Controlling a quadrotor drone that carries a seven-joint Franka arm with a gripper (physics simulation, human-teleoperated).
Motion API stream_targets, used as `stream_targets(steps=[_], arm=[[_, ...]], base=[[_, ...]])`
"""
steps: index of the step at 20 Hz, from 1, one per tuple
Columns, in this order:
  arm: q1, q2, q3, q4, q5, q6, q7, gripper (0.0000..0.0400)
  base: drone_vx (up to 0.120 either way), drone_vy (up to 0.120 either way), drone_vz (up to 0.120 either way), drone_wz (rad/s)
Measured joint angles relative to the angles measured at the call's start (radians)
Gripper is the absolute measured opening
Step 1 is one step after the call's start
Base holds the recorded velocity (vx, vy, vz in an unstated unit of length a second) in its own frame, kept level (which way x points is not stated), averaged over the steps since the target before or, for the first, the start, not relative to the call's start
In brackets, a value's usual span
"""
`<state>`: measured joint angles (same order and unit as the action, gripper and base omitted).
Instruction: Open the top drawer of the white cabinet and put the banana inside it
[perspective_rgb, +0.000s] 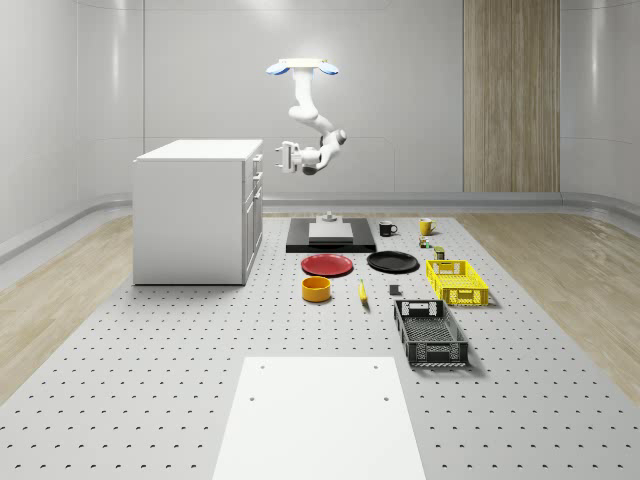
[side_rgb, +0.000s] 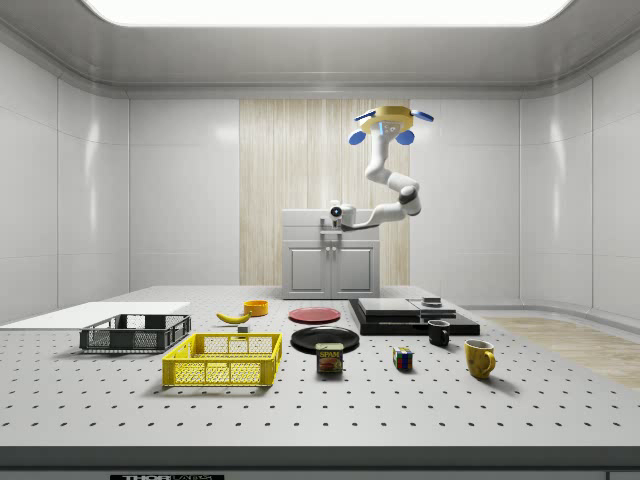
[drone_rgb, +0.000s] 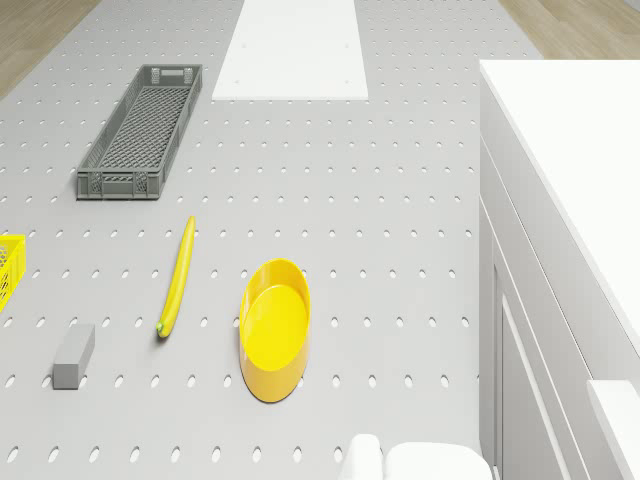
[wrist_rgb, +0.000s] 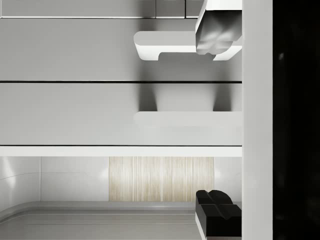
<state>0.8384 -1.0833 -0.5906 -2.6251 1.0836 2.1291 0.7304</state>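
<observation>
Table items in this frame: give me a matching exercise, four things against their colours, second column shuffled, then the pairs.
Things:
1. plate
2. bowl
3. long crate
4. cabinet

Colours:
A. white
B. red
C. dark grey
D. orange-yellow

Pairs: 1-B, 2-D, 3-C, 4-A

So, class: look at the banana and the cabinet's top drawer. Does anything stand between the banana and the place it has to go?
Yes: the top drawer itself. It sits flush in the white cabinet, so its shut front bars the way inside. The banana lies on the table beside the yellow bowl. The hand is level with that drawer's front, the drone hovering above.
</observation>
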Motion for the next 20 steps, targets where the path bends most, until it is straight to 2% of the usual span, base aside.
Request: stream_targets(steps=[11, 20], arm=[[0.049, 0.083, 0.091, 0.008, 0.143, 0.082, -0.069, 0.04], [0.061, 0.149, 0.152, 0.026, 0.242, 0.11, -0.118, 0.04]], base=[[0.0, 0.0, 0.0, 0.0], [0.0, 0.0, 0.0, 0.0]])
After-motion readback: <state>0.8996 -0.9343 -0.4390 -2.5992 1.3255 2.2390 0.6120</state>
